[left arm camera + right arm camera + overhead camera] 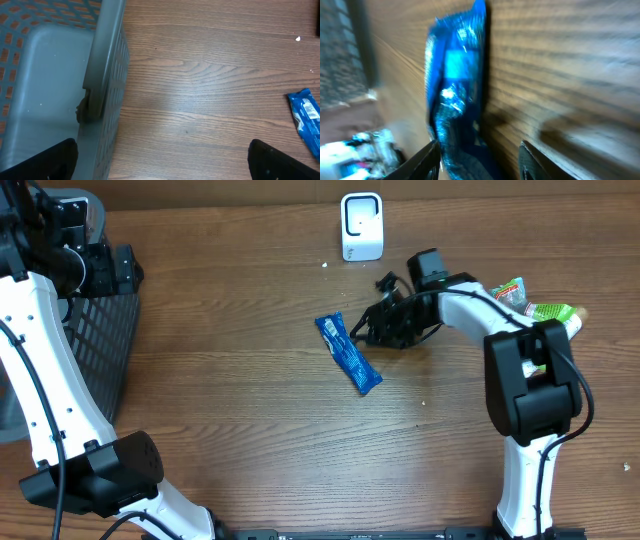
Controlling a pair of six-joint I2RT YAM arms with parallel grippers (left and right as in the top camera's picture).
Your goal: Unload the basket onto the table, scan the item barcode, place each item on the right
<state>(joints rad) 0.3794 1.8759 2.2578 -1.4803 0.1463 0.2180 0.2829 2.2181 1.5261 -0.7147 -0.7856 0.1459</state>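
Note:
A blue snack packet (348,353) lies flat on the wooden table, near the centre. My right gripper (362,332) reaches in from the right, its fingertips at the packet's upper end. In the blurred right wrist view the blue packet (455,85) runs down between the jaws of the right gripper (479,152). It lies close to the left finger (422,162), with a gap to the right one, and the jaws stand open. A white scanner (361,226) stands at the back. My left gripper (105,268) hangs wide open over the basket's edge, holding nothing.
A dark mesh basket (100,350) sits at the far left, and its grey rim (105,75) crosses the left wrist view. Several green and red packets (535,302) lie at the right behind my right arm. The blue packet (307,117) shows at that view's right edge.

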